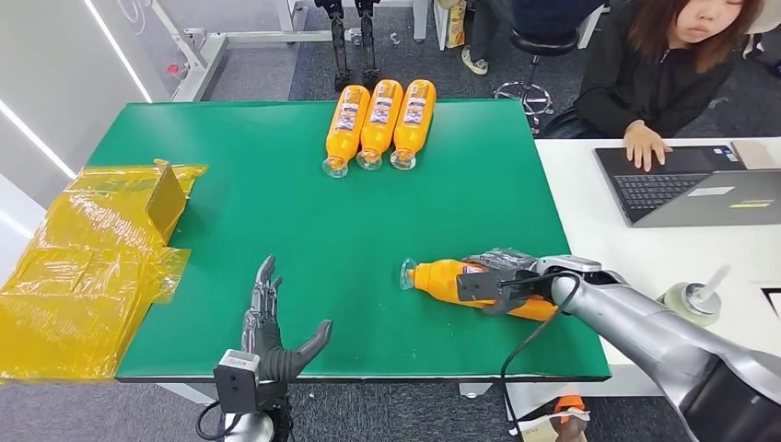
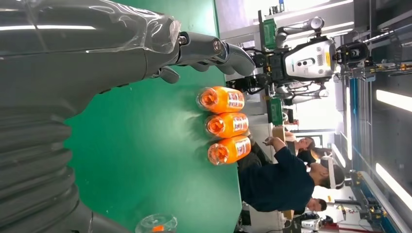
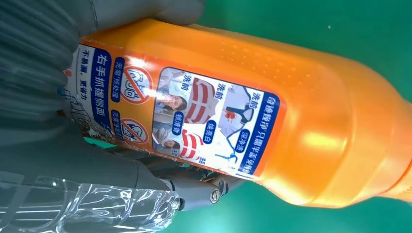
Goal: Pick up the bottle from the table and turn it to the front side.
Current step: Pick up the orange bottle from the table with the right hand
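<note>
Yellow plastic wrap [image 1: 87, 267] heaped at far left of green table [image 1: 276, 203]. My left hand [image 1: 273, 333] low at near table edge, palm facing inward, fingers spread, holding nothing. Three orange bottles [image 1: 379, 122] lying side by side at far edge, caps toward me. Bottle [image 1: 440, 277] orange, clear cap pointing left, lying on its side right of centre; label with laundry pictures faces wrist camera. My right hand [image 1: 502, 281] wrapped around its labelled body, grasping it, arm reaching in from right.
</note>
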{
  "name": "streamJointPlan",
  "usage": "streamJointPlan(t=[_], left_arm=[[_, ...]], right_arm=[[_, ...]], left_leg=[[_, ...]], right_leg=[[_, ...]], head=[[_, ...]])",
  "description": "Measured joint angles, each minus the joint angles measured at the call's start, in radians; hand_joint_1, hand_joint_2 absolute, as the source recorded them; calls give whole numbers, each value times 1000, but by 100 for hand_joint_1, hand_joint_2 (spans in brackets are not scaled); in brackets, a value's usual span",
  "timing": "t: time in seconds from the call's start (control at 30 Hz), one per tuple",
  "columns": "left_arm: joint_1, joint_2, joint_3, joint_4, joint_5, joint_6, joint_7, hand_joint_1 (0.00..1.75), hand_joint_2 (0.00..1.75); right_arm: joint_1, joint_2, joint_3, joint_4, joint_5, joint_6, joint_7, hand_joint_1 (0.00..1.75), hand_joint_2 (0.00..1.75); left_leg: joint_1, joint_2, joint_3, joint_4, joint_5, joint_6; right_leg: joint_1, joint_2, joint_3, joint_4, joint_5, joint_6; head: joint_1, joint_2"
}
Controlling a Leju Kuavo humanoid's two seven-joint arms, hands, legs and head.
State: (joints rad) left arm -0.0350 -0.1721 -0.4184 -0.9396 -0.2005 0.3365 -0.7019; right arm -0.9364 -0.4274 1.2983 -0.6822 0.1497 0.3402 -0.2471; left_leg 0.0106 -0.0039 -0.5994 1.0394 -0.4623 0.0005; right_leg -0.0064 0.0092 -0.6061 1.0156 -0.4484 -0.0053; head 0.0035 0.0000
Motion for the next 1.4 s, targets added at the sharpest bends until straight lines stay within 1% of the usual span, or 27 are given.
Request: streamJointPlan(t=[0.33, 0.4, 0.47, 0.57, 0.63, 0.73, 0.83, 0.97, 1.13, 1.27, 1.3, 1.4], left_arm=[[3, -2, 8, 0, -2, 1, 0, 0, 175], [4, -2, 10, 0, -2, 4, 0, 0, 175], [4, -2, 12, 0, 0, 11, 0, 0, 175], [5, 0, 15, -1, 4, 21, 0, 0, 175], [5, 1, 19, -3, -2, 18, 0, 0, 175], [3, -1, 35, -5, -35, -6, 0, 0, 175], [-5, -11, 54, -3, -67, -25, 0, 0, 175], [-26, -27, 67, 7, -75, -52, 0, 0, 175], [-57, -44, 69, 31, -46, -128, 0, 0, 175], [-67, -54, 69, 50, 0, -200, 0, 0, 175], [-69, -56, 70, 54, 22, -231, 0, 0, 175], [-71, -60, 74, 71, 123, -368, 0, 0, 175]], right_arm=[[9, -3, -1, -12, 1, -11, -3, 175, 175], [18, -8, -8, -25, 8, -35, -10, 175, 175], [42, -21, -27, -59, 25, -81, -21, 175, 175], [116, -56, -85, -165, 82, -184, -20, 175, 175], [188, -77, -148, -263, 136, -246, -3, 175, 175], [319, -90, -272, -426, 244, -290, 30, 175, 175], [442, -65, -390, -552, 367, -313, 47, 175, 175], [535, -6, -496, -630, 457, -330, 55, 175, 175], [587, 49, -567, -675, 510, -330, 57, 175, 175], [610, 70, -605, -696, 521, -331, 48, 175, 175], [615, 71, -612, -698, 519, -330, 40, 175, 175], [624, 72, -624, -700, 509, -326, 2, 175, 175]], left_leg=[[0, 0, 3, 0, 0, 0], [0, 0, 3, 0, 0, 0], [0, 0, 3, 0, 0, 0], [1, 0, 3, 0, -1, 1], [1, 0, 4, 0, -1, 1], [1, -1, 3, -1, -1, 1], [0, -2, 1, -1, -1, 1], [0, -3, 0, -2, -1, 1], [0, -3, -1, -2, -1, 1], [0, -3, -1, -2, -1, 1], [0, -3, -1, -2, -1, 1], [0, -3, -1, -2, -1, 1]], right_leg=[[0, 0, 3, 0, 0, 0], [0, 0, 3, 0, 0, 0], [0, 0, 3, -1, 0, 0], [1, 0, 4, -1, 0, 0], [1, 0, 5, -1, 0, 0], [1, -1, 4, -1, -1, 1], [1, -2, 2, -1, -1, 1], [1, -3, 1, -1, -1, 1], [0, -3, 1, -1, -1, 1], [0, -3, 1, -1, -1, 1], [0, -3, 1, -1, -1, 1], [0, -3, 1, -1, -1, 1]], head=[[0, 0], [0, 0], [0, 0], [0, 0], [0, 0], [0, 0], [0, 0], [0, 0], [0, 0], [0, 0], [0, 0], [0, 0]])
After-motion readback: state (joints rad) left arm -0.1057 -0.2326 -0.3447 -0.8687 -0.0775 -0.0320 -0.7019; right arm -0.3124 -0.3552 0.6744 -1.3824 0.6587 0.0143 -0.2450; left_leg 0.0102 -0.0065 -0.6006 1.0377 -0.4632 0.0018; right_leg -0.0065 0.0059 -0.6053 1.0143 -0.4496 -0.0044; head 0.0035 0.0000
